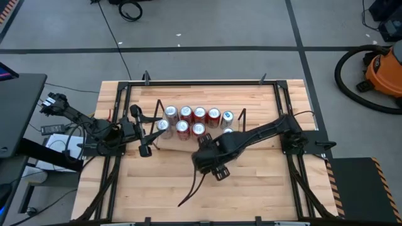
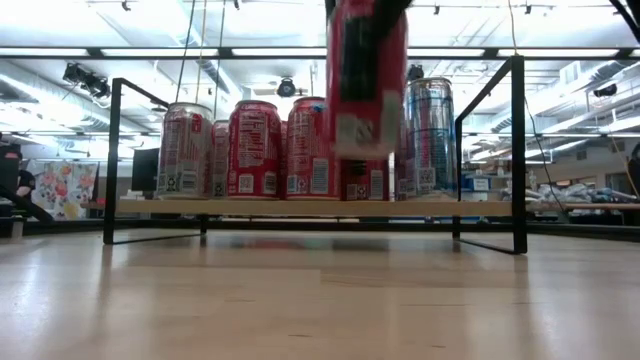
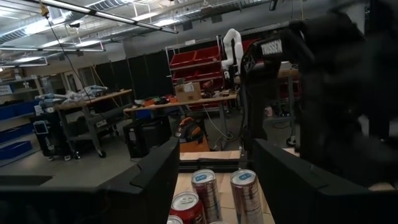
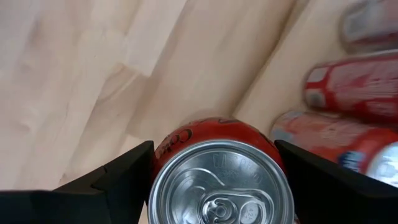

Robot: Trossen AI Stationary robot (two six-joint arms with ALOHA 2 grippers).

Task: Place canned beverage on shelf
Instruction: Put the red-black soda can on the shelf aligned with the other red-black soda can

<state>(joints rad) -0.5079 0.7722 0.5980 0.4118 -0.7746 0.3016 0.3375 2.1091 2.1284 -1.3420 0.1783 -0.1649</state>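
The shelf (image 1: 178, 146), a light-wood board with black wire end frames (image 2: 112, 160), stands mid-table and carries several red and silver cans (image 1: 191, 119) upright on their bases (image 2: 255, 150). My right gripper (image 4: 217, 180) is shut on a red can (image 2: 365, 90), just in front of the shelf's near edge and above the tabletop. In the high view the gripper (image 1: 210, 160) hides this can. My left gripper (image 3: 217, 180) waits open at the shelf's left end (image 1: 143, 135), with nothing between its fingers. My right gripper pinches the red can's side wall (image 4: 155, 163) just below the top rim, between its two fingers (image 4: 118, 180). They come from above, pointing steeply down. The can hangs upright with its silver lid (image 4: 219, 186) up, lifted clear of the table.
Black rails (image 1: 125, 125) frame the wooden tabletop. A dark cable (image 1: 191, 188) trails from my right gripper toward the near edge. Bare wood (image 1: 251, 194) lies in front of the shelf. An orange vacuum (image 1: 380, 69) sits on the floor at the far right.
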